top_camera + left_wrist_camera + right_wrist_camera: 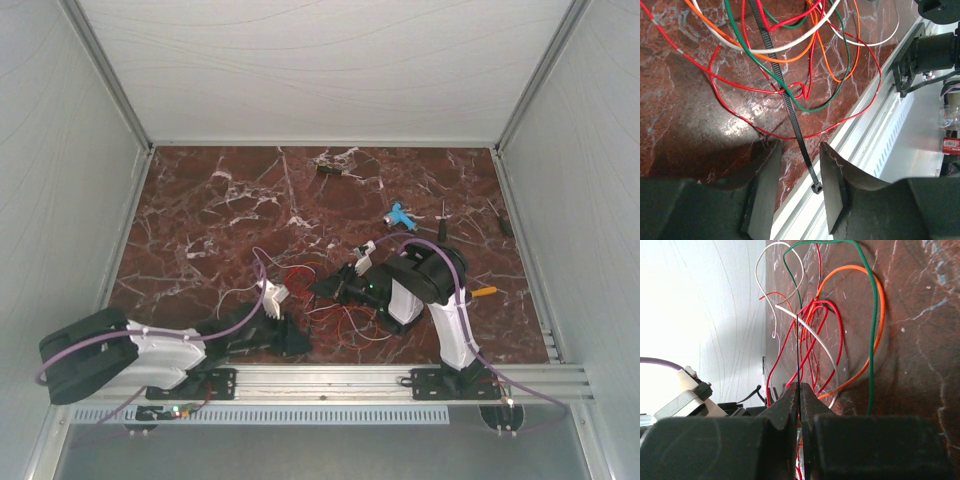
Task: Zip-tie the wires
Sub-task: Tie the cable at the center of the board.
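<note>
A thin, straight black plastic zip tie (790, 107) lies on the dark red marble table (200, 220), running through the wires (805, 55), a loose tangle of thin red, white, orange and green strands that cross it at several places. Its square head sits between the fingers of the left gripper (800, 165), whose jaws stand apart on either side of it, just beside the ribbed aluminium rail (865, 130) at the table's near edge. One red loop crosses the strip just ahead of those fingers. The right gripper (800, 390) is pinched together on the strip's other end, seen edge-on. A blue plastic tool (400, 215), a black-handled screwdriver (443, 228) and an orange-handled tool (483, 292) lie well apart from the tangle.
</note>
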